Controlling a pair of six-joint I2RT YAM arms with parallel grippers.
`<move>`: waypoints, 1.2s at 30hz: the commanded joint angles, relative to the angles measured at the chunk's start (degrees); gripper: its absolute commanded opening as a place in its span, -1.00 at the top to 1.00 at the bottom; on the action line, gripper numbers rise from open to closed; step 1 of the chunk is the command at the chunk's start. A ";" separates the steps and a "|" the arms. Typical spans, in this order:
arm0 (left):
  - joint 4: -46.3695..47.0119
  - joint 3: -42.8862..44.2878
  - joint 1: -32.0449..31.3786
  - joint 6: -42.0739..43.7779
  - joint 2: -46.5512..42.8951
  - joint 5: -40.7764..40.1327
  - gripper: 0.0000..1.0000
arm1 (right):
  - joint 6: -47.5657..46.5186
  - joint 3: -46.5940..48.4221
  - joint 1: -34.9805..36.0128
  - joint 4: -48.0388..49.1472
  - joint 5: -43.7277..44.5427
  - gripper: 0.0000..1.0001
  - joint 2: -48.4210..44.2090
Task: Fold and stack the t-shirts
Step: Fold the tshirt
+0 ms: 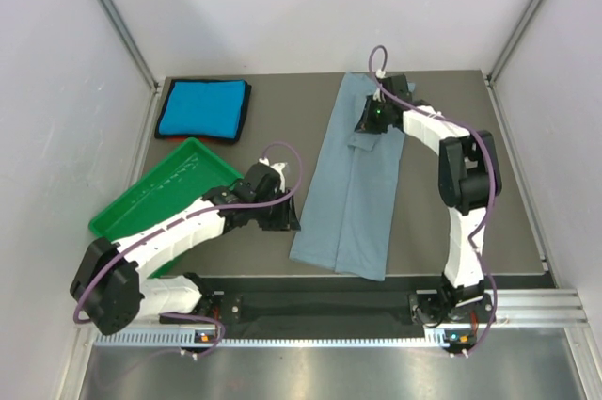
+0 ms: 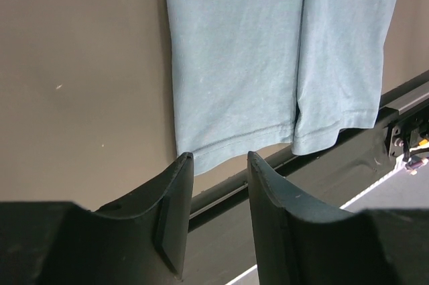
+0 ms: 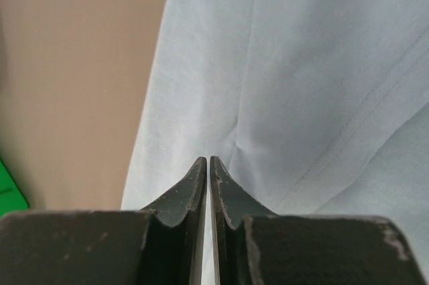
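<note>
The grey-blue t-shirt (image 1: 350,188) lay folded lengthwise into a long strip, running from the far middle of the table (image 1: 273,122) down to its near edge, where the hem reached the rim. A seam showed along the strip where the two side folds met. The turquoise t-shirt (image 1: 202,108) sat folded into a square at the far left corner, well apart from the grey-blue one.

My right gripper (image 3: 208,161) hung over the far end of the grey-blue t-shirt, with the fingers drawn almost together and only a hairline between them. No cloth was caught there. My left gripper (image 2: 218,159) was just beside the strip's near left corner. Its fingers stood apart with a clear gap and nothing in it, the tips pointing at the hem.

The green tray (image 1: 155,198) rested at the table's left side, under my left arm.
</note>
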 commanded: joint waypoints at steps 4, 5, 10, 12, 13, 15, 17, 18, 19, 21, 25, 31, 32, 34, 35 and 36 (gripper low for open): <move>0.81 -0.57 -0.14 1.55 0.03 -0.37 0.13 | 0.10 -7.82 1.83 6.26 -2.33 0.91 -1.23; 0.81 -0.48 -0.14 1.64 0.20 -0.89 0.13 | 0.01 -8.09 2.00 6.27 -2.60 0.92 -0.69; -4.18 2.50 0.47 6.10 2.05 -4.50 0.04 | -1.30 -7.57 2.27 3.56 -2.87 0.93 -1.55; -5.43 3.56 1.17 7.61 2.92 -4.07 -0.01 | -2.36 -4.42 2.27 1.09 -2.25 0.82 -3.58; -5.78 4.00 1.79 8.40 3.19 -3.45 -0.04 | -2.36 -3.00 2.35 -1.88 -1.64 0.74 -5.76; -5.43 4.00 2.06 8.76 3.72 -2.14 -0.06 | -1.75 0.78 2.27 -5.25 -1.46 0.57 -7.71; -4.73 3.83 2.15 8.67 3.90 -1.17 -0.06 | 1.22 1.05 2.44 -8.58 -1.02 0.36 -11.66; -4.12 3.22 2.15 8.67 3.72 -0.55 -0.06 | 2.98 -1.47 2.70 -9.81 0.20 0.31 -13.50; -3.59 2.78 2.32 9.19 3.46 0.06 -0.07 | 5.26 -4.11 3.23 -12.34 3.08 0.27 -18.39; -3.49 2.33 2.41 11.20 3.98 -0.71 -0.08 | 11.33 -14.96 6.29 -12.63 3.90 0.18 -24.74; -6.14 4.71 2.32 12.10 6.80 1.72 -0.08 | 18.89 -27.05 15.52 -23.67 14.87 0.15 -39.41; -3.85 2.07 1.62 9.20 5.57 1.40 -0.17 | 35.23 -48.67 25.37 -28.62 19.45 0.15 -58.83; -3.94 1.81 1.62 9.19 5.48 0.43 -0.18 | 36.91 -52.96 26.95 -29.93 20.33 0.15 -61.22; -3.42 0.84 1.44 8.67 5.74 1.38 -0.18 | 41.21 -57.20 28.45 -31.96 20.61 0.12 -68.49; -2.71 0.32 1.53 8.23 5.74 2.34 -0.18 | 42.36 -60.87 29.42 -32.23 19.91 0.11 -70.80; -1.75 -0.91 1.36 7.01 5.48 4.35 -0.18 | 43.68 -62.39 29.86 -33.10 18.86 0.10 -73.09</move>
